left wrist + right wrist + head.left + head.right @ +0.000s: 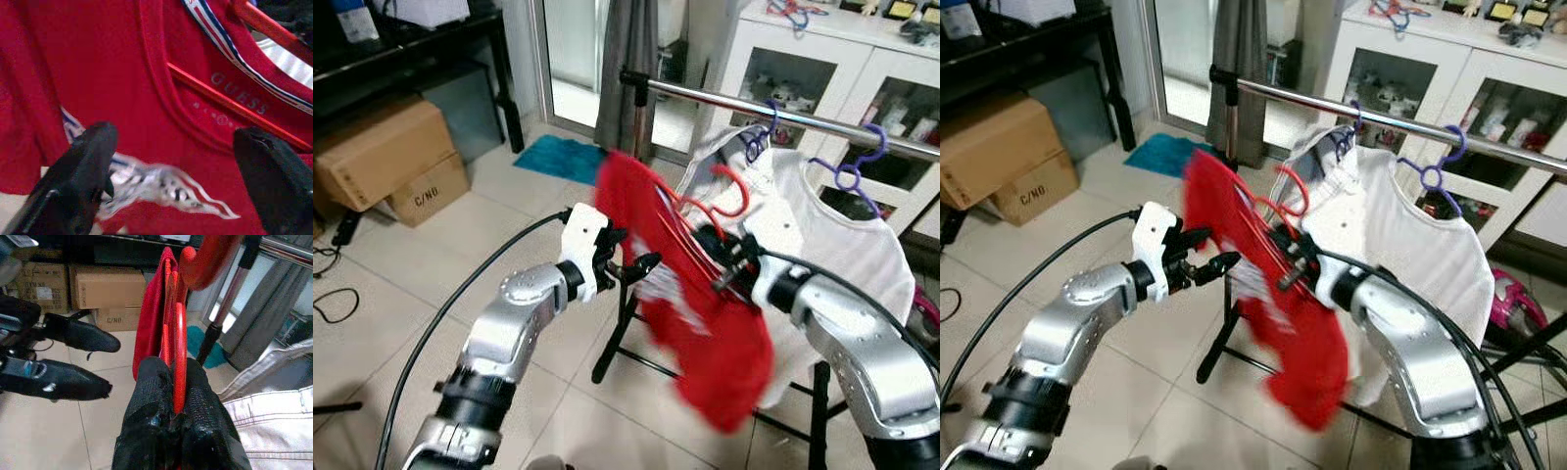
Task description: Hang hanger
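Below rail (783, 113), right hand (173, 401) clamps hanger (179, 333).

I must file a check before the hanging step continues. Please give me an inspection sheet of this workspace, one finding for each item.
Surface: pale tiled floor.
Job's things: red hanger carrying a red shirt, below the metal rail; hook not yet on it.
Clutter: cardboard boxes, blue cloth on floor.
Grippers: right gripper shut on the red hanger; left gripper open, beside the shirt.
Cables: black cable along the left arm; cords on floor.
Surroundings: white shirt on purple hanger, white cabinet.
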`<state>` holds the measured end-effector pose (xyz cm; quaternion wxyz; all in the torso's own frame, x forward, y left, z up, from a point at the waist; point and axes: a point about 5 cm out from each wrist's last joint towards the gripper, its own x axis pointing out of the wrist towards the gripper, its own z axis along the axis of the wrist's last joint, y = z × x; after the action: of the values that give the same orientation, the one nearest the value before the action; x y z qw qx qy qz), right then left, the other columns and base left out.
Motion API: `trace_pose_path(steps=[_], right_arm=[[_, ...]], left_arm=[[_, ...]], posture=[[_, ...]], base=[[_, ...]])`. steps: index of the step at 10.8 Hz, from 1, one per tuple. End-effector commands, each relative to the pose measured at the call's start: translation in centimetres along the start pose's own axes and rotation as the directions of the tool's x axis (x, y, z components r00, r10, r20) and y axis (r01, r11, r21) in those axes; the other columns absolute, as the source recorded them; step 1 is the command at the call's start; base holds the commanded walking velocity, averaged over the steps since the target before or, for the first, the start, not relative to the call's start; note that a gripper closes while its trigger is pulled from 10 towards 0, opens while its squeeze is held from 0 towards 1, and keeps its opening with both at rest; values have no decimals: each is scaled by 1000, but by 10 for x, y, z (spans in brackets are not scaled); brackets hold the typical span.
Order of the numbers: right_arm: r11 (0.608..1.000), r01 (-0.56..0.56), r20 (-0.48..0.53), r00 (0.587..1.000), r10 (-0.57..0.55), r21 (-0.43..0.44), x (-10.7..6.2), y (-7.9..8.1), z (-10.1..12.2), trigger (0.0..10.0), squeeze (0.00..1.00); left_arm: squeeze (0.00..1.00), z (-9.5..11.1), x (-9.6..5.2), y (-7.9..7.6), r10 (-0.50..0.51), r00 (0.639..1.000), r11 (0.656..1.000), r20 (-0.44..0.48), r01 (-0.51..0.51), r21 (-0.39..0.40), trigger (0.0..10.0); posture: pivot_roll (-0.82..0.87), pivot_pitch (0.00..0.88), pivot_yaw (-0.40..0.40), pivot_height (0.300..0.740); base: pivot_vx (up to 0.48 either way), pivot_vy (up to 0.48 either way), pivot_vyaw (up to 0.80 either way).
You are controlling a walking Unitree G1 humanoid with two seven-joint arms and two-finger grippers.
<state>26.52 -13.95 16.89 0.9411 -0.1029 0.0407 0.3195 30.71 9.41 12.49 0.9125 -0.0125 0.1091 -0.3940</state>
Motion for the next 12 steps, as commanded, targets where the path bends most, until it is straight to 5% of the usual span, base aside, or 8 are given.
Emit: trace_pose_path(steps=[1,2,5,6,7,12], right_arm=[[1000,-11,48,999,12,-24,1,0,11,0,0],[999,-32,56,998,34,-24,2,1,12,0,0],[998,-67,89,994,69,-16,4,2,17,0,0],[996,-89,112,990,90,-15,4,3,21,0,0],[995,-101,121,987,102,-16,4,3,22,0,0],[996,-88,90,992,88,-13,3,-3,12,0,0]], left_arm=[[694,10,5,-1,-2,1000,999,25,1,39,10000],[0,17,9,0,-9,998,999,61,6,53,10000],[0,21,15,5,38,996,995,84,-45,87,10000],[0,26,17,13,102,986,990,135,-114,88,3843],[0,32,17,16,106,979,990,174,-121,77,0],[0,26,14,10,34,988,988,148,-56,146,0]], posture=[[-7,0,-22,740],[-7,0,-20,740],[-8,0,-18,740],[-8,0,-19,740],[-8,0,-19,740],[-6,0,-17,740]], base=[[0,0,0],[0,0,0],[0,0,0],[0,0,0],[0,0,0],[0,0,0]])
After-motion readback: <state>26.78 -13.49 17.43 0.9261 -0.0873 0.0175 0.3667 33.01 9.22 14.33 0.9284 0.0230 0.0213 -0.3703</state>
